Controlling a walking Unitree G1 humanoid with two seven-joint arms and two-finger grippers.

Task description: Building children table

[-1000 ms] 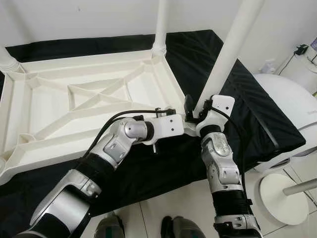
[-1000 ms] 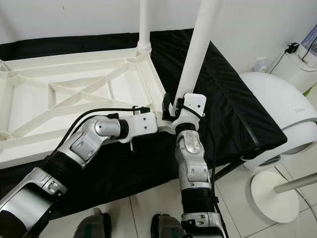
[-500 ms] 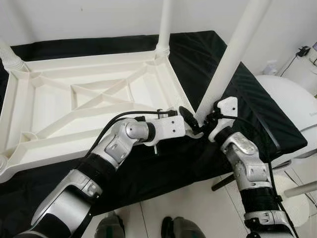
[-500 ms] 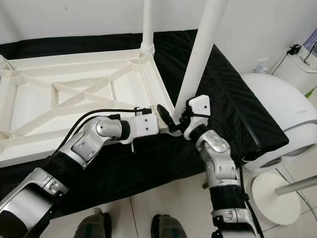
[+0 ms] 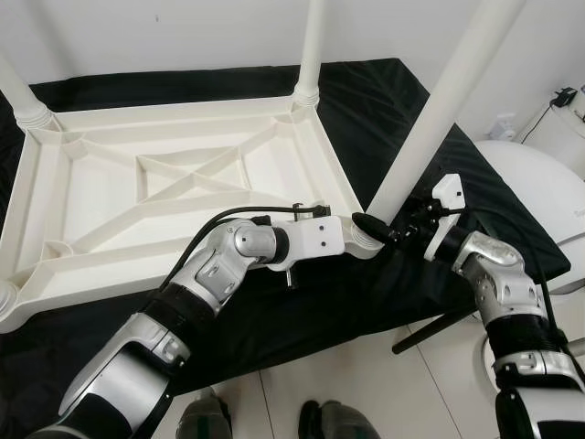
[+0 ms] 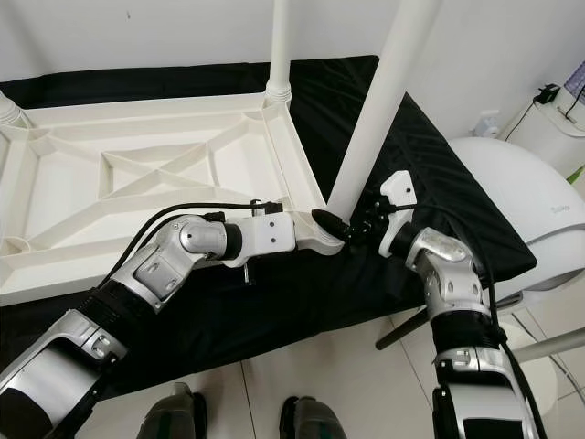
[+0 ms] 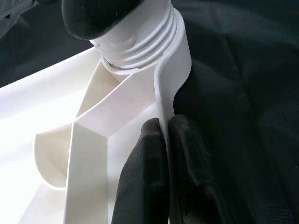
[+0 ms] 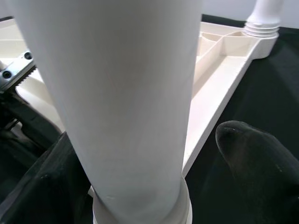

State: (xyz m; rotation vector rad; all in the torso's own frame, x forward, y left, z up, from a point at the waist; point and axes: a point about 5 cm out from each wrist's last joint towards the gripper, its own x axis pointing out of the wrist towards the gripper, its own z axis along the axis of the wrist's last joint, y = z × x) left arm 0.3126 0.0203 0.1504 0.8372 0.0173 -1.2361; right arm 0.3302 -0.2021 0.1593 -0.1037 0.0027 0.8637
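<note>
The white children's table (image 5: 174, 197) lies upside down on a black cloth (image 5: 366, 101), so its ribbed underside and corner sockets face up for fitting legs. Two legs already stand in the far corners. The left gripper (image 7: 163, 140) has its fingers pinched together on the thin rim of the frame beside the near right corner, probably to keep the table from sliding or turning. The right gripper (image 5: 388, 233) reaches in from the side with its fingers around the bottom of the leg (image 5: 439, 101) that stands in that corner's threaded socket (image 7: 140, 44); they look spread either side of it, and I cannot tell how tightly they bear. That hold suits twisting the leg home.
</note>
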